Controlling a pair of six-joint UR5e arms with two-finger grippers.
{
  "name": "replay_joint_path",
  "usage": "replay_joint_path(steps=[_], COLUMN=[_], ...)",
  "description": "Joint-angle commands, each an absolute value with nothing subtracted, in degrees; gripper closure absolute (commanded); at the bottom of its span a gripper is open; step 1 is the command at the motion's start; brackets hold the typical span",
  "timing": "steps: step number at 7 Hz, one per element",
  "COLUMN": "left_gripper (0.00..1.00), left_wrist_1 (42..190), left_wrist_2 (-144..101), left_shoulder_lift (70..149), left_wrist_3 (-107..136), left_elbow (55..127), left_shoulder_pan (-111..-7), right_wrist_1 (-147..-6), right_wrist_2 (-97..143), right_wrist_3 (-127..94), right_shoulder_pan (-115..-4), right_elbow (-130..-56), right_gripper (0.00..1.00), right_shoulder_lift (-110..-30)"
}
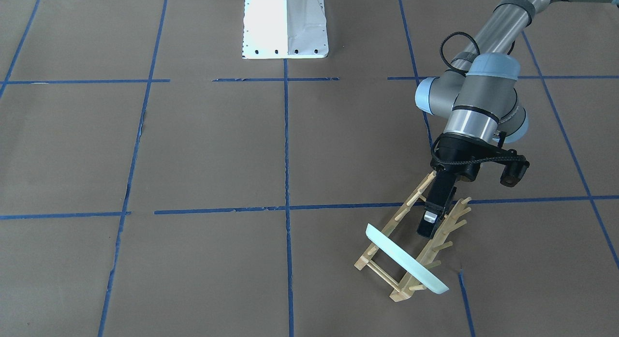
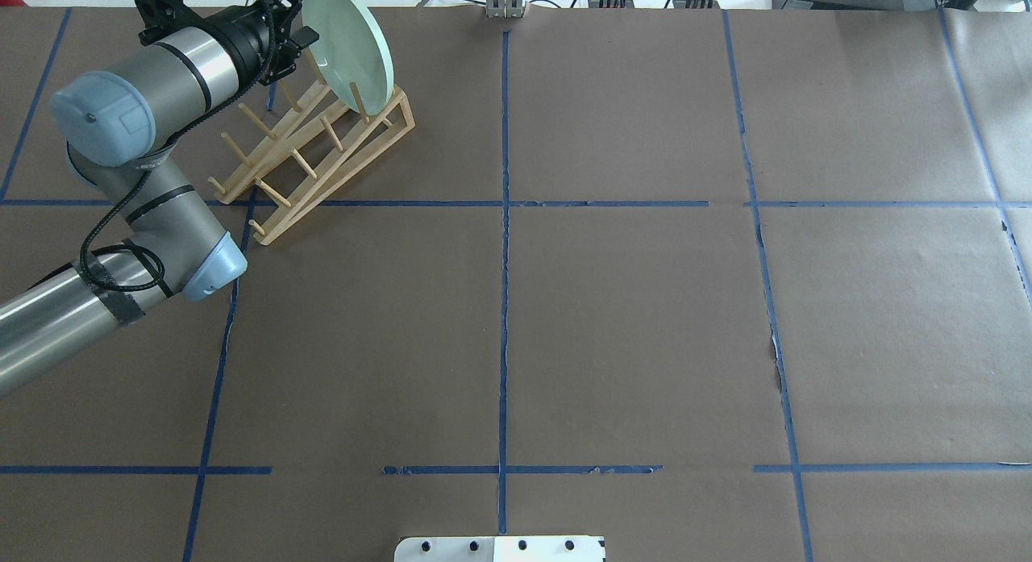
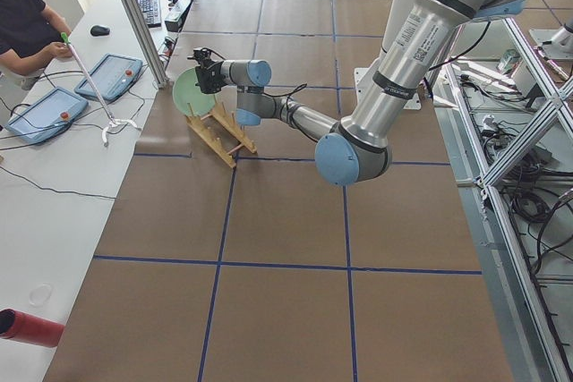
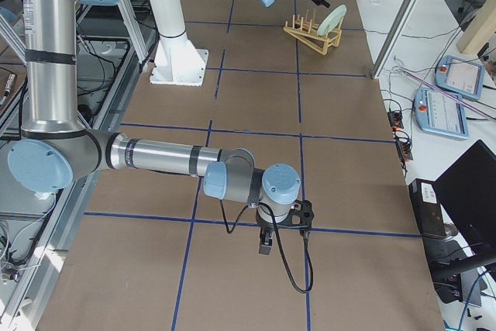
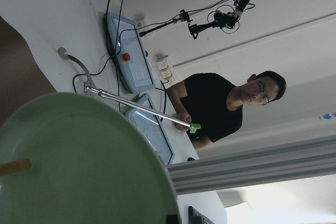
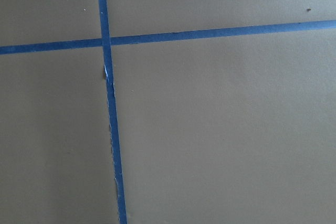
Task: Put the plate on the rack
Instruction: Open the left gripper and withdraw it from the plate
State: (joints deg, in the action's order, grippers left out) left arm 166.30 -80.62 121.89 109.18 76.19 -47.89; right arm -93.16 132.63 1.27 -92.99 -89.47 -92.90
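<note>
The pale mint-green plate stands on edge between the pegs at one end of the light-wood rack, leaning a little. It also shows in the overhead view, standing on the rack at the far left of the table. My left gripper hangs over the rack's middle on the robot's side of the plate, apart from it, and looks open and empty. The left wrist view is filled at lower left by the plate's inner face. My right gripper points down at bare table; it is empty, but I cannot tell whether it is open or closed.
The white robot base stands at the table's robot-side edge. Blue tape lines grid the brown table. An operator sits at a side bench with teach pendants beyond the rack. A red cylinder lies on that bench.
</note>
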Motion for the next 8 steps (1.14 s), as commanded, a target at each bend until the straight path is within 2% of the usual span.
replay_joint_path(steps=[1,6,8], left_gripper=[0.00,0.00,0.00], left_wrist_1=[161.2,140.7,139.1], left_wrist_2=[-85.3,-89.4,-98.1], left_shoulder_lift=[121.5,108.3,102.2], left_wrist_3=[98.0,62.7,48.6], left_elbow=[80.3,102.4,104.2], left_shoulder_pan=[-48.7,-51.1,-56.3], right_wrist_1=[-93.2,-93.2,-93.2], right_wrist_2=[132.6,132.6,132.6], right_wrist_3=[1.2,1.2,1.2], right_shoulder_pan=[-93.0,-93.0,-93.0], right_elbow=[-89.5,-89.5,-89.5], right_gripper=[0.00,0.00,0.00], right_shoulder_lift=[-92.9,-92.9,-92.9])
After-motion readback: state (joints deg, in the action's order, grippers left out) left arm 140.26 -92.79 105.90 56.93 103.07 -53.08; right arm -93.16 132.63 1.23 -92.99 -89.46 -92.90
